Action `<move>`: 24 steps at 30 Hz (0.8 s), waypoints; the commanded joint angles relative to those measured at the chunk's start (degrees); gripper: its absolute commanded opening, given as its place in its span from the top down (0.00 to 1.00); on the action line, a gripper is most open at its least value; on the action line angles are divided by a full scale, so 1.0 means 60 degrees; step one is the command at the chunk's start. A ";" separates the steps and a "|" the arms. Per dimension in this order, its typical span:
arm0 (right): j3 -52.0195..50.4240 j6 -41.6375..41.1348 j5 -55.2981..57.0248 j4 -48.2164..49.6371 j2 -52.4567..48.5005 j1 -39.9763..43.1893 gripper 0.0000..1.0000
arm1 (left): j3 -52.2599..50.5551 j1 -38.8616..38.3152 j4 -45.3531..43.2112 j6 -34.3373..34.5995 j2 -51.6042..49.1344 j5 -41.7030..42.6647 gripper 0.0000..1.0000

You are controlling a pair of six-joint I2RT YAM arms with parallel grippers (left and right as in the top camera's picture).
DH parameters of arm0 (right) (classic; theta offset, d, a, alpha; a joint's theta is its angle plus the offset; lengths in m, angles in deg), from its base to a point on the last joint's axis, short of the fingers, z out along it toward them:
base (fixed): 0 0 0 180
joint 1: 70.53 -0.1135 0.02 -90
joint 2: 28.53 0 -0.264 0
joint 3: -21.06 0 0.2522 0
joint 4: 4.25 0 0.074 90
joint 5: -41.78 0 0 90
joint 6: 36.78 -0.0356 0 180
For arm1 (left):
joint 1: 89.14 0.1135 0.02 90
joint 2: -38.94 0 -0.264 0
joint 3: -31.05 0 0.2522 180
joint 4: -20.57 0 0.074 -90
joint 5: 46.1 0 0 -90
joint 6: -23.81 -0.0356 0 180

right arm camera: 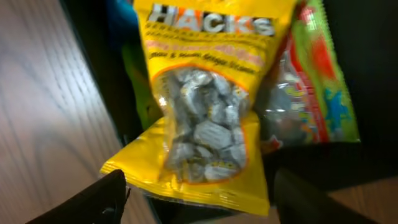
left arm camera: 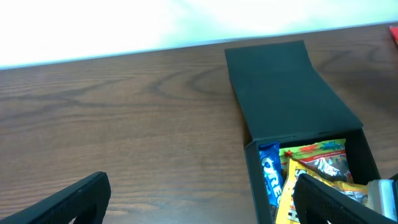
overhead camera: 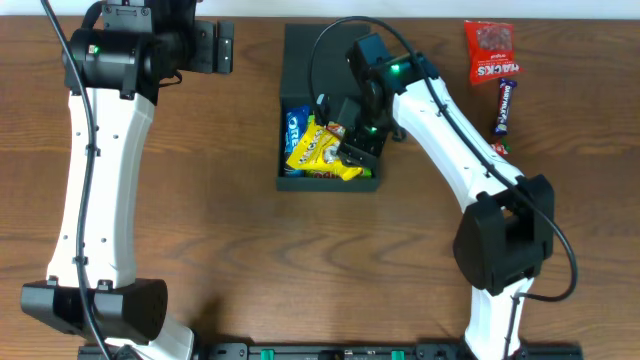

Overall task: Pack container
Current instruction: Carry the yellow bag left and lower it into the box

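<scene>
The container (overhead camera: pixel 303 62) is a dark shallow box at the table's middle back, with its flap lid open toward the far edge. It holds a blue Oreo packet (overhead camera: pixel 296 128), a yellow Hacks bag (overhead camera: pixel 322 150) and a green-and-red sweets packet (right arm camera: pixel 317 93). My right gripper (overhead camera: pixel 360 140) hovers over the box's right front part. It is open, with the yellow bag's (right arm camera: pixel 205 112) lower edge lying between its fingers (right arm camera: pixel 199 205). My left gripper (overhead camera: pixel 215 47) is open and empty at the back left of the box. Its view shows the lid (left arm camera: pixel 286 87) and the Oreo packet (left arm camera: pixel 270 180).
A red Hacks bag (overhead camera: pixel 490 52) and a dark purple candy bar (overhead camera: pixel 507 107) lie on the wood table at the back right. A small red item (overhead camera: pixel 500 148) lies just below the bar, beside the right arm.
</scene>
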 commanded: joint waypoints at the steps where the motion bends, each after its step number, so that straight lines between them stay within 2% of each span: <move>1: 0.0678 -0.0477 -0.0055 0.0189 0.0539 -0.0076 0.27 | 0.0098 0.0040 -0.0051 -0.0069 0.0117 -0.0036 0.05; 2: 0.0743 -0.0492 -0.0382 0.0299 0.0652 -0.0069 0.44 | 0.0098 0.0040 -0.0073 -0.0069 0.0117 -0.0036 0.05; 3: 0.0747 -0.0488 -0.0841 0.0375 0.0707 -0.0044 0.82 | 0.0095 0.0040 -0.0087 -0.0069 0.0117 -0.0036 0.05; 4: 0.0736 -0.0484 -0.1260 0.0299 0.0703 0.0000 0.99 | 0.0095 0.0040 -0.0087 -0.0069 0.0117 -0.0036 0.05; 10: 0.0546 -0.0229 -0.1836 -0.1071 0.0087 0.0087 0.99 | 0.0098 0.0040 -0.0084 -0.0069 0.0117 -0.0040 0.05; 24: 0.0506 -0.0248 -0.0790 -0.1166 -0.1840 0.0091 0.99 | 0.0098 0.0040 -0.0084 -0.0288 0.0120 -0.0044 0.05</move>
